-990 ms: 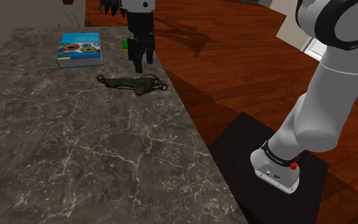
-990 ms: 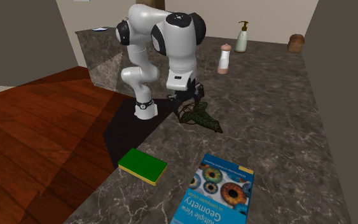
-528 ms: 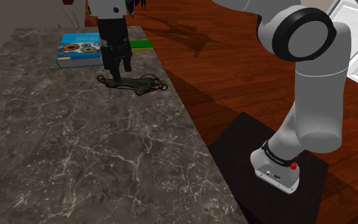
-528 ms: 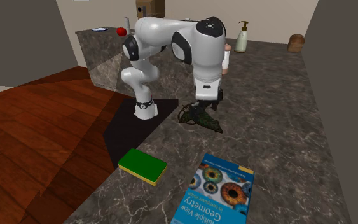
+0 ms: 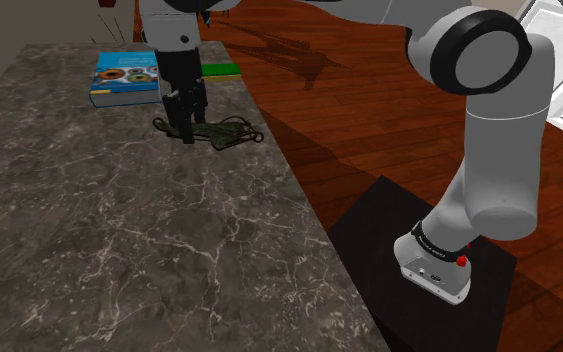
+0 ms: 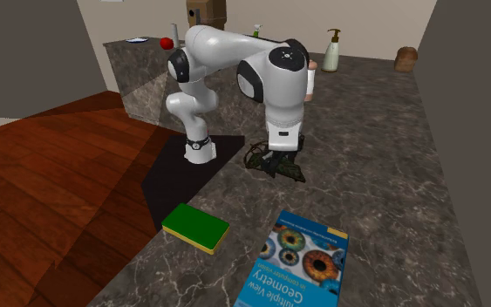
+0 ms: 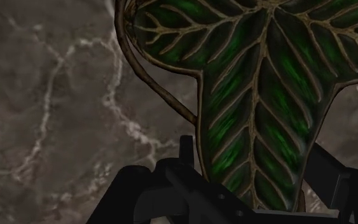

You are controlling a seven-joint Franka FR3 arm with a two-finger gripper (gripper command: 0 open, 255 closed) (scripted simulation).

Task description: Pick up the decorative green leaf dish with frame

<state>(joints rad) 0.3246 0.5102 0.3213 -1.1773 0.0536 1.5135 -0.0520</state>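
Now I am straddling the green leaf dish with my jaws spread wide, since its narrow tip is lying flat on the counter.

Shoulder cam behind stand, 2nd ext opposite, facing arm — both share book; wrist v. close.

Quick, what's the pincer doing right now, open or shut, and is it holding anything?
Pincer: open, its fingers standing apart on either side of the green leaf dish's pointed end, holding nothing.
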